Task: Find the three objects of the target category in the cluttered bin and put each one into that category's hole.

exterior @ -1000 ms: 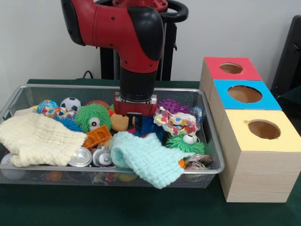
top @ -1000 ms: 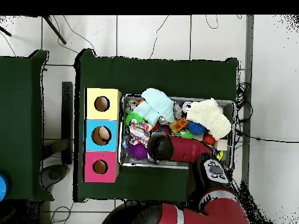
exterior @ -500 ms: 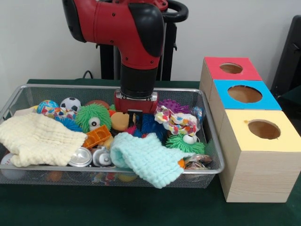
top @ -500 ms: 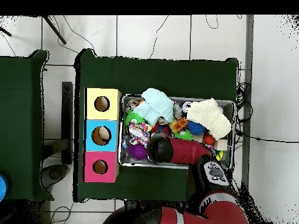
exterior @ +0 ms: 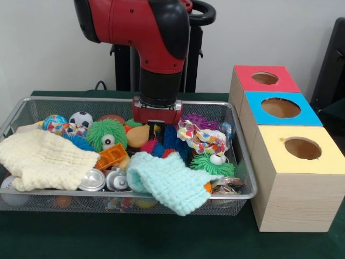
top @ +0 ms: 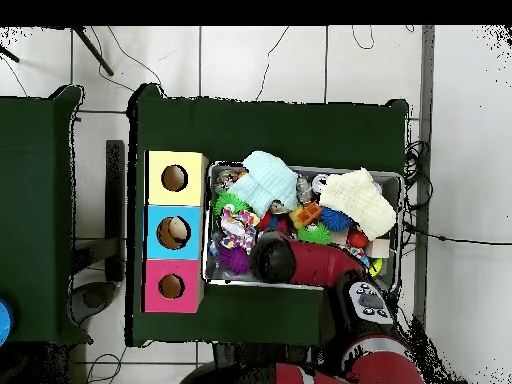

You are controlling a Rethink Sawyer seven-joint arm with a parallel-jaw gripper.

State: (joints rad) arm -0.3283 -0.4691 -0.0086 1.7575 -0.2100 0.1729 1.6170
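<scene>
My gripper (exterior: 156,133) hangs over the middle of the wire bin (exterior: 246,162), shut but empty, by a blue and red spiky ball (exterior: 169,139) that sits in the pile. An orange ball (exterior: 137,136) lies to its right, and a purple spiky ball (exterior: 198,121) and a patterned cloth (exterior: 202,139) to its left. In the overhead view the red arm (top: 300,260) covers the gripper. Three boxes with holes stand beside the bin: red (exterior: 245,81), blue (exterior: 308,116) and yellow (exterior: 291,162).
A cream cloth (exterior: 43,159) and a mint cloth (exterior: 170,181) drape over the front of the pile. A green furry ball (exterior: 106,134), a soccer ball (exterior: 81,118), an orange block (exterior: 110,156) and cans (exterior: 92,181) fill the right half. The blue box's hole (top: 173,232) shows something pale inside.
The gripper has risen a little out of the pile, and the blue and red spiky ball has stayed in the pile.
</scene>
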